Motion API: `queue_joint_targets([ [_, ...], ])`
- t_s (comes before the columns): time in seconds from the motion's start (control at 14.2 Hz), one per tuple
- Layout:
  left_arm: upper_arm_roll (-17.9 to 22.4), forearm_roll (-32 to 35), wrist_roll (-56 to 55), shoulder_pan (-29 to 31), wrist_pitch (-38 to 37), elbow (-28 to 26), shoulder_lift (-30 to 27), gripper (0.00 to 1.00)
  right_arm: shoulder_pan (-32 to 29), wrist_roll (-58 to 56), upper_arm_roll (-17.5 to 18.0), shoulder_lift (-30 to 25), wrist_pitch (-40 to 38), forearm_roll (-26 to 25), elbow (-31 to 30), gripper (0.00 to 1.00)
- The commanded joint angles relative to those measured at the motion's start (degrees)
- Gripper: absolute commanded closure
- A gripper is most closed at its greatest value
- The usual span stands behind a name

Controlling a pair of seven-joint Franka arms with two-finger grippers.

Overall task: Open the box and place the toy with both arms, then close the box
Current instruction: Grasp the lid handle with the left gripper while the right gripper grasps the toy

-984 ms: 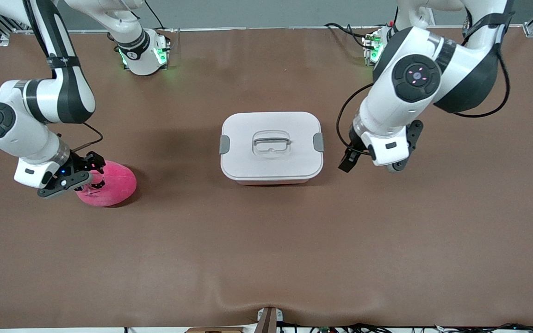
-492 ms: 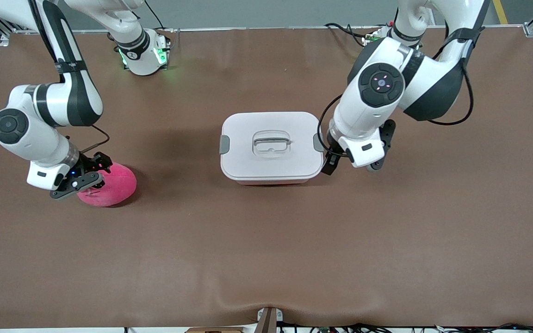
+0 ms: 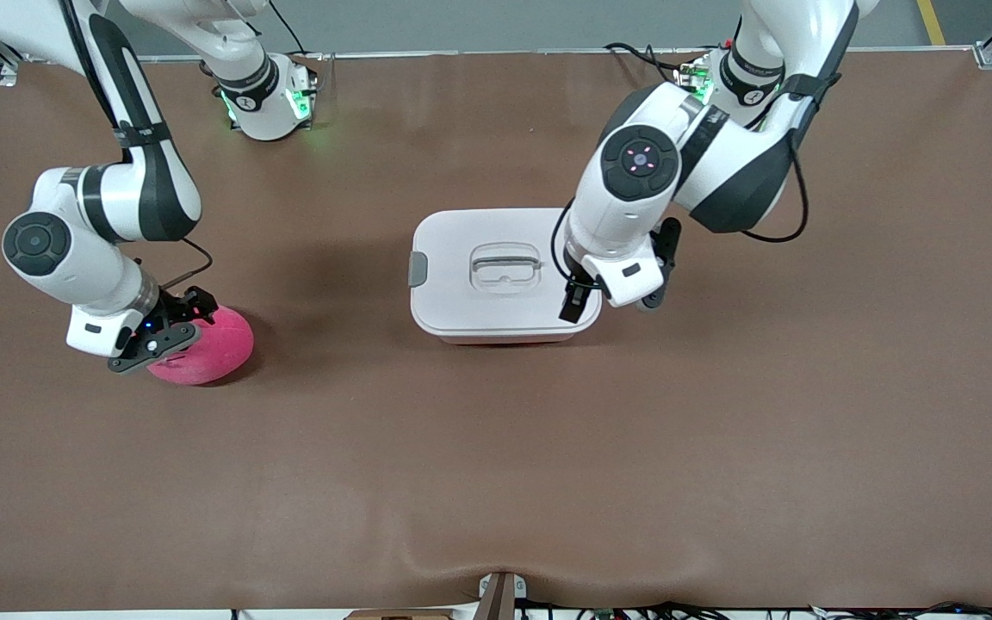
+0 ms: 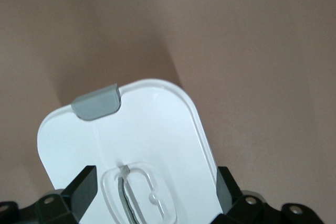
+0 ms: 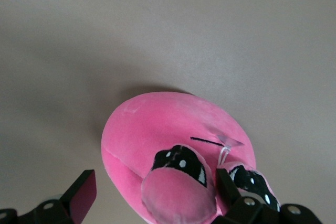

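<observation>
1. Since a second ago, my left gripper [image 3: 572, 303] has swung in from beside the box [image 3: 505, 274] to over its lid edge, jaws released.
2. My right gripper [image 3: 170, 334] has crept over the toy [image 3: 207, 346], jaws spread, nothing grasped.
3. Box is shut mid-tabletop [image 3: 496, 448]; opening, placing and closing all remain.

Closed white-lidded box [image 3: 496, 297] mid-table; pink toy [image 3: 216, 344] toward right arm's end.
</observation>
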Motion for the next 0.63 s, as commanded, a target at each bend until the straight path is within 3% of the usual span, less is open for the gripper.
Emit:
queue_joint_targets([
  [0.0,0.3,0.3,-5.4,-2.2,1.8,1.4,1.6,0.0,0.4,-0.2,-0.2,0.0,0.8,-1.2,-0.6,0.0],
  [0.28,0.3,1.0,-12.1,-4.5,3.6,1.4,2.9,0.0,0.1,-0.2,-0.3,0.0,0.7,-1.9,-0.7,0.11],
  [0.49,0.5,2.7,-16.8,-7.0,6.3,1.5,4.9,0.0,-0.1,-0.2,-0.3,0.0,0.7,-2.5,-1.0,0.28],
  [0.56,0.7,2.8,-19.7,-7.4,7.3,1.5,5.3,0.0,-0.2,-0.2,-0.3,0.0,0.7,-2.8,-1.0,0.29],
])
